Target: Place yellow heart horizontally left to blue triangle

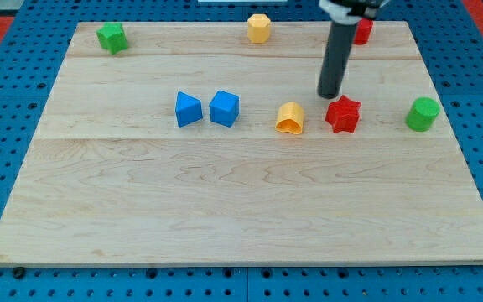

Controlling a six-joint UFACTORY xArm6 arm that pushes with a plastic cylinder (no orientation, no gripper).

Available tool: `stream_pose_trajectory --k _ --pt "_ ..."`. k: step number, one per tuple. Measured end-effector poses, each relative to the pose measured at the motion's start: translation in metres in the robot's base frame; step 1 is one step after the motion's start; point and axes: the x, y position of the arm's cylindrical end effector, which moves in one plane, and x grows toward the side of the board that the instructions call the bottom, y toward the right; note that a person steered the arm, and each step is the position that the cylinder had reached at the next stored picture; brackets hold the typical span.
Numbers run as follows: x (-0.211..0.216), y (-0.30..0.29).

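The yellow heart point(290, 118) lies near the board's middle, a little right of centre. Two blue blocks sit side by side to its left: the blue triangle point(188, 109) and, between it and the heart, a blue cube point(224, 108). My tip point(329, 95) rests on the board just above the red star point(343, 114), up and to the right of the yellow heart, with a small gap to both. The rod rises towards the view's top.
A green block point(111, 38) sits at the top left corner. A yellow hexagon point(259, 28) is at the top edge. A red block point(363, 32) is partly hidden behind the rod. A green cylinder point(423, 114) stands near the right edge.
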Motion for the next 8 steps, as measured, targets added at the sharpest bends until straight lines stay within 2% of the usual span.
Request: stream_pose_trajectory --k 2,3,4,6,7,8 --pt "0.006 -0.014" --pt "0.023 -0.055" --pt "0.058 -0.086" --pt "0.085 -0.02" --pt "0.121 -0.034" --pt "0.116 -0.096"
